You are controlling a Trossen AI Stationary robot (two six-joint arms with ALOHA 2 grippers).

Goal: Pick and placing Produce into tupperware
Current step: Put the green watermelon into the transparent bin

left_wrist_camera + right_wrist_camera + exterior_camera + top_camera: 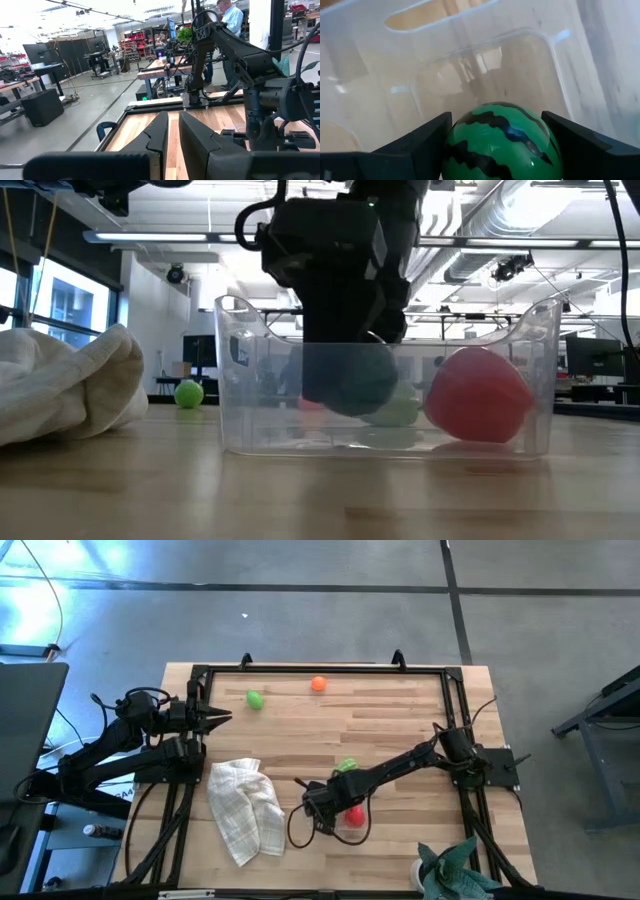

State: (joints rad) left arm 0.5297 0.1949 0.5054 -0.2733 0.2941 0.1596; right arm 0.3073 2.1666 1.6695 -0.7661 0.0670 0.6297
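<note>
The right gripper (495, 145), jaws wide around the striped green watermelon (502, 140), hangs inside the tupperware (385, 435), floor directly below.

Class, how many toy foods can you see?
5: red fruit and watermelon, held by the right gripper, inside the container; leafy green beside it; green ball and orange near table's far edge. Others may hide.

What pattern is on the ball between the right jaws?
Green with dark, jagged watermelon stripes. The ball shows best in the right wrist view, inside the clear tupperware.
</note>
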